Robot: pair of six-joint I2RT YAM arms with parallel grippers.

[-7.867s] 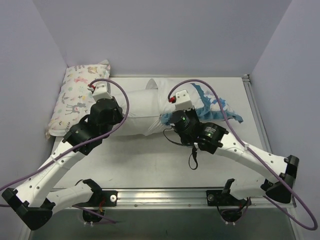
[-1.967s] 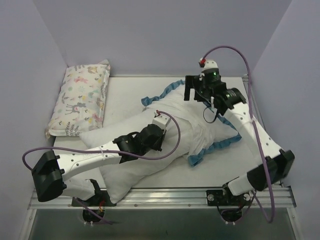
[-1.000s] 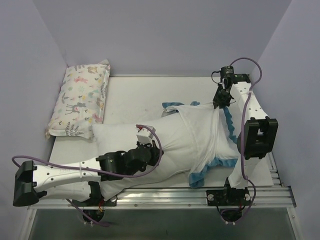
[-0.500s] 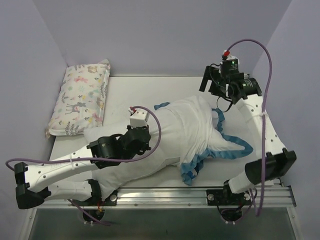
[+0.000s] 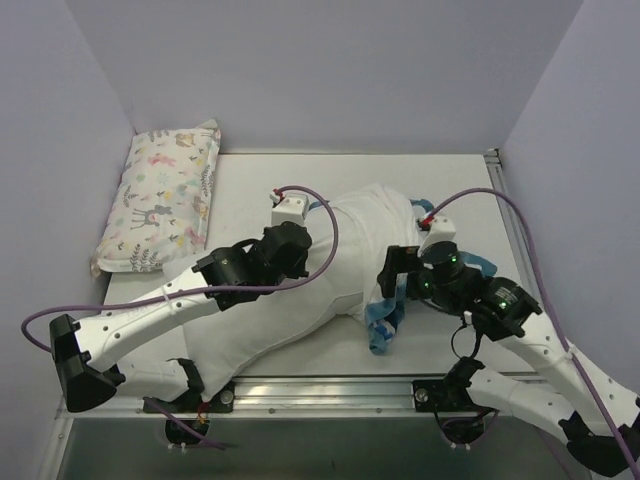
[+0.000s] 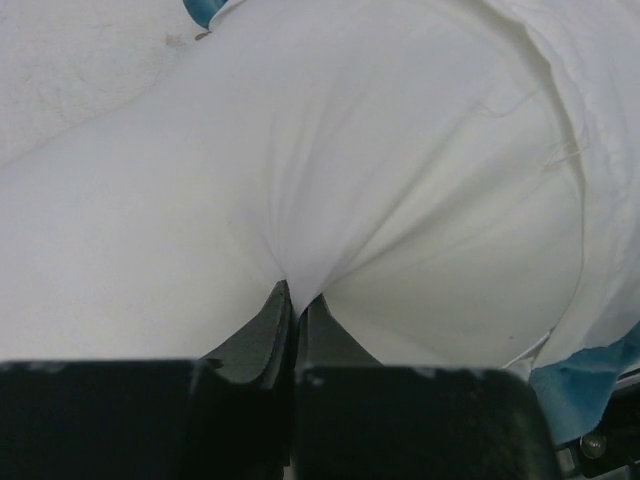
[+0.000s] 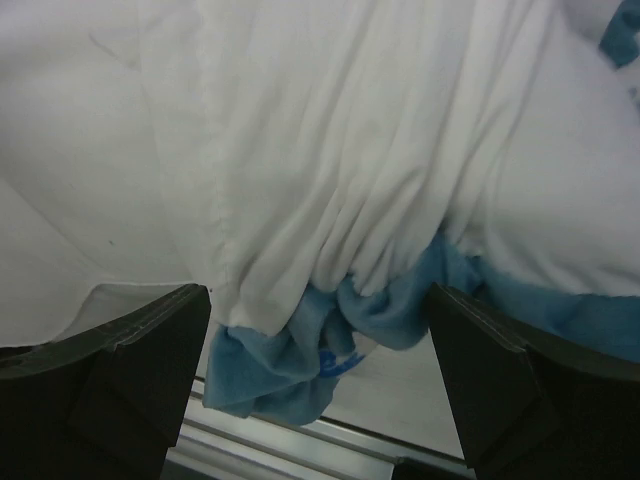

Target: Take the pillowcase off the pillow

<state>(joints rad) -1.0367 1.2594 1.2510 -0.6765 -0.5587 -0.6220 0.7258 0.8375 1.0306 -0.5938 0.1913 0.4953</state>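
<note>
Colour notes, this moment.

- pillow (image 5: 250,325): plain white.
- pillowcase (image 5: 385,225): the face I see is plain white and creased. Its frilled edge (image 5: 383,322) is teal-blue; from my right wrist it reads as a mid-blue bunch under the white folds.
- small pillow (image 5: 165,195): white ground, pastel animal print in pink, mint, yellow and grey.
- table (image 5: 300,170): off-white, with a silver metal rail (image 5: 330,385) at its near edge.
- walls (image 5: 320,70): pale lavender.
- my left arm (image 5: 140,322) and right arm (image 5: 545,345): white shells, black joints.
- cables (image 5: 472,192): purple.
- my left gripper (image 6: 297,298): black fingers against white cloth.
- my right gripper (image 7: 320,300): black fingers too.
</note>
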